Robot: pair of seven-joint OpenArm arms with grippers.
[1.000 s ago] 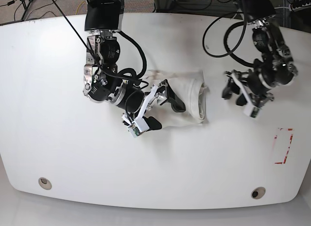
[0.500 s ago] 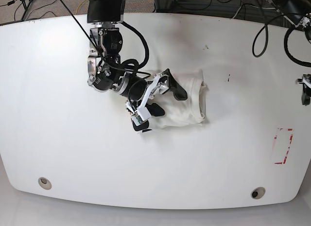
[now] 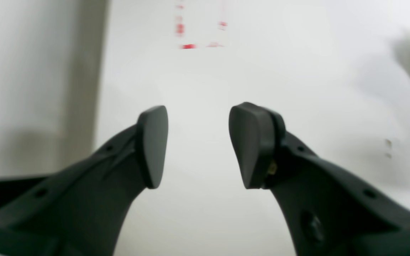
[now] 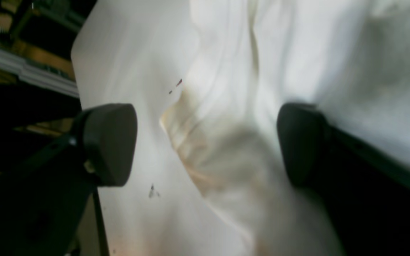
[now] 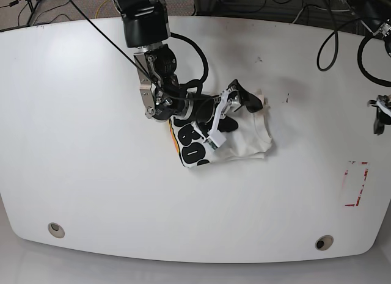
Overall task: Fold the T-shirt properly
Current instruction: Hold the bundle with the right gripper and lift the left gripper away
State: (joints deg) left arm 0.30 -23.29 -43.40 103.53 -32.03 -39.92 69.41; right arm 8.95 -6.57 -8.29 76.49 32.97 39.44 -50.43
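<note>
Since a moment ago my right arm has shifted a little, dragging the T-shirt point(image 5: 244, 140) rightward so black lettering shows at its near-left corner. It lies mid-table, long axis left-right. My right gripper point(image 5: 231, 110) hovers spread over its far edge, nothing pinched; left gripper point(image 3: 198, 145), half-spread and empty, sits well right.
</note>
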